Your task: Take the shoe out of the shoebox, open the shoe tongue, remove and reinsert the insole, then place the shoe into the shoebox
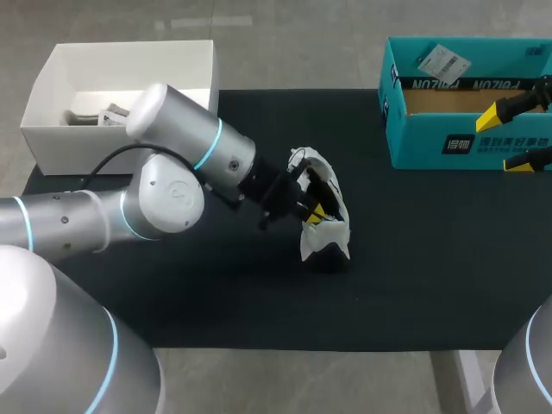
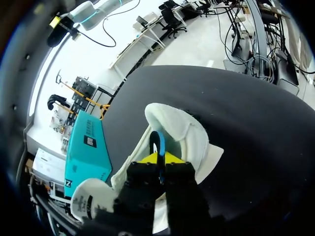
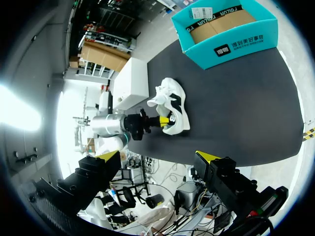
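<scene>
Got shoe (image 1: 324,231) mid-mat (image 1: 414,259), well apart from shoebox (image 1: 431,142), left gripper (image 2: 161,158) clenched on a blue-edged strip (image 2: 156,142) inside its opening — probably the insole, pinched for pulling — right gripper (image 1: 509,136) spread open by the box, out of the way.

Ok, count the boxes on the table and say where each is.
2. A white box at the far left corner and a teal shoebox at the far right; none seems hidden.
</scene>
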Action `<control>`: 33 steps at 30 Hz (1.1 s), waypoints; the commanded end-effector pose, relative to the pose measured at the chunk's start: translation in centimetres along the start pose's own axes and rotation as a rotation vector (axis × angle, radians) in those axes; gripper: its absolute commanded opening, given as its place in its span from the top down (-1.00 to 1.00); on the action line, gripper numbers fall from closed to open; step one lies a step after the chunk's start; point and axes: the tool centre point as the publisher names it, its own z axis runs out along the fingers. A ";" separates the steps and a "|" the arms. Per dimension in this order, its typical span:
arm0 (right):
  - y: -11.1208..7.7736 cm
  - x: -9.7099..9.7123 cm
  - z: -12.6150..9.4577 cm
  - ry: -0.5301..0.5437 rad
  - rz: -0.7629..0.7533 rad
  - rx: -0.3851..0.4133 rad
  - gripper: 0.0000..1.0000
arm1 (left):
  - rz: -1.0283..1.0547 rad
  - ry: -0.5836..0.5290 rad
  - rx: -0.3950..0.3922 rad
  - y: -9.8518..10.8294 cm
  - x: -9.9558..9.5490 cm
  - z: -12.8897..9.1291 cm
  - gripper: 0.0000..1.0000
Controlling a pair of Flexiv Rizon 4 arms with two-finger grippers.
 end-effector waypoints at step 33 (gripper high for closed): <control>-0.1 0.0 0.1 -0.002 0.001 -0.002 -1.00 | -0.001 0.034 0.016 -0.6 0.5 -0.6 0.75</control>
